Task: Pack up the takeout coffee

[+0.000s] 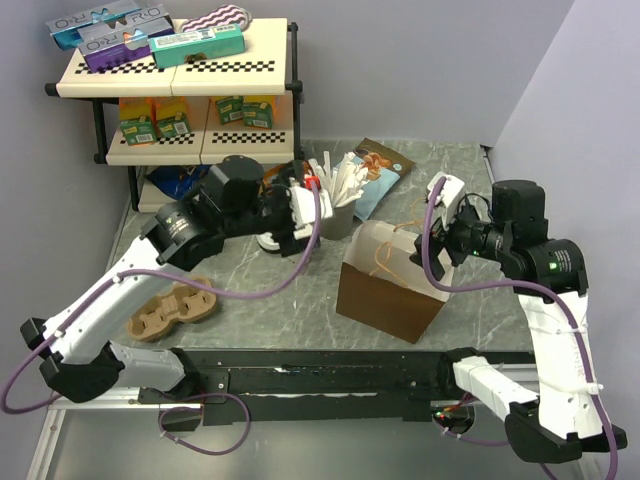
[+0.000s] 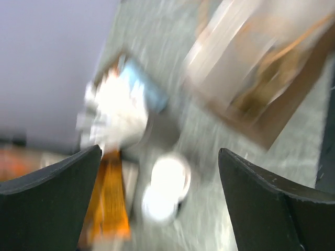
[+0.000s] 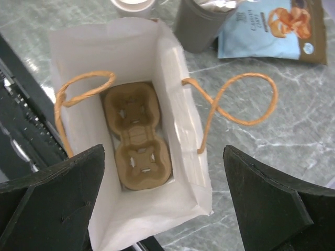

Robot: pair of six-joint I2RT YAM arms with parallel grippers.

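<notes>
Grey marble-patterned worktop [image 1: 300, 325] is recorded. A three-tier cream shelf rack [image 1: 240, 68] on a black frame is noted at its far left corner, loaded with coloured boxes [image 1: 195, 45].

A brown paper bag [image 1: 385, 300] with white lining and twisted orange-brown handles is observed standing upright and open at mid-worktop. A brown moulded-pulp two-well cup carrier [image 3: 137, 136] is seen lying flat on the bag's floor. A second carrier [image 1: 175, 312] of the same kind is noted on the worktop, left of the bag and well apart from it, beside the left arm.

A light-blue and brown snack pouch [image 1: 382, 172] is laid flat behind the bag. A grey cylindrical straw holder [image 1: 340, 215] filled with white wrapped straws is placed just beside the pouch, between it and the bag.

The takeout coffee [image 1: 269, 241], a small off-white paper cup with a round white plastic lid, is located on the worktop left of the straw holder, outside the bag. Only its lidded top is made out; the left wrist view is blurred.

The left hand [image 2: 159, 150] is held well above the coffee, with fingers spread wide; nothing is gripped. The right hand [image 3: 165, 149] is held over the bag's mouth, fingers likewise spread wide, with nothing between them.
</notes>
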